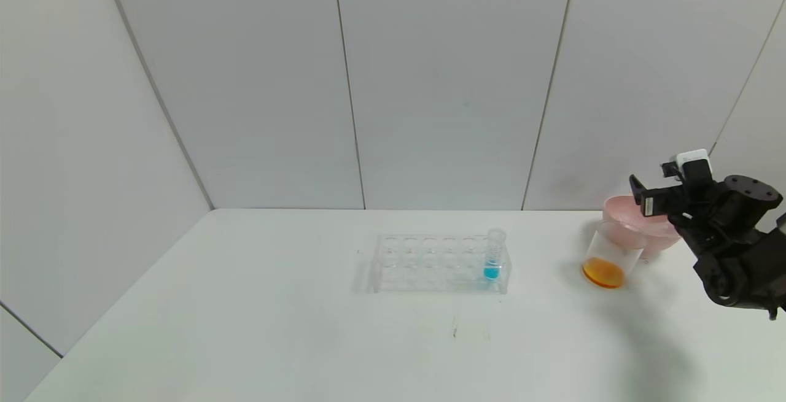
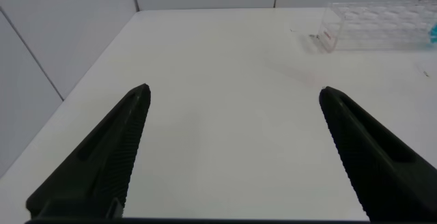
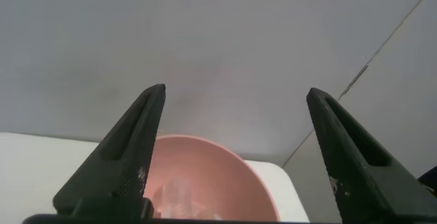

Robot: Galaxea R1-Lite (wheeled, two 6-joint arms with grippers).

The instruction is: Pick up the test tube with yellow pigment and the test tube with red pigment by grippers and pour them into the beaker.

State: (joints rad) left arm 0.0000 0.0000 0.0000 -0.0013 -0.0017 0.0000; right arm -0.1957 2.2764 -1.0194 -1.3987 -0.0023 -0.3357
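The left gripper (image 2: 233, 115) is hanging over the bare white table (image 1: 276, 328) with its fingers spread wide, holding nothing. The right gripper (image 3: 235, 121) is hovering just above the pink bowl (image 3: 205, 176) at the table's far right, fingers likewise wide apart and empty. The beaker (image 1: 609, 258), clear and slightly frosted, is standing just in front of the bowl, holding a shallow orange layer. The clear tube rack (image 1: 439, 262) is carrying one blue-liquid tube (image 1: 493, 255) at its right end.
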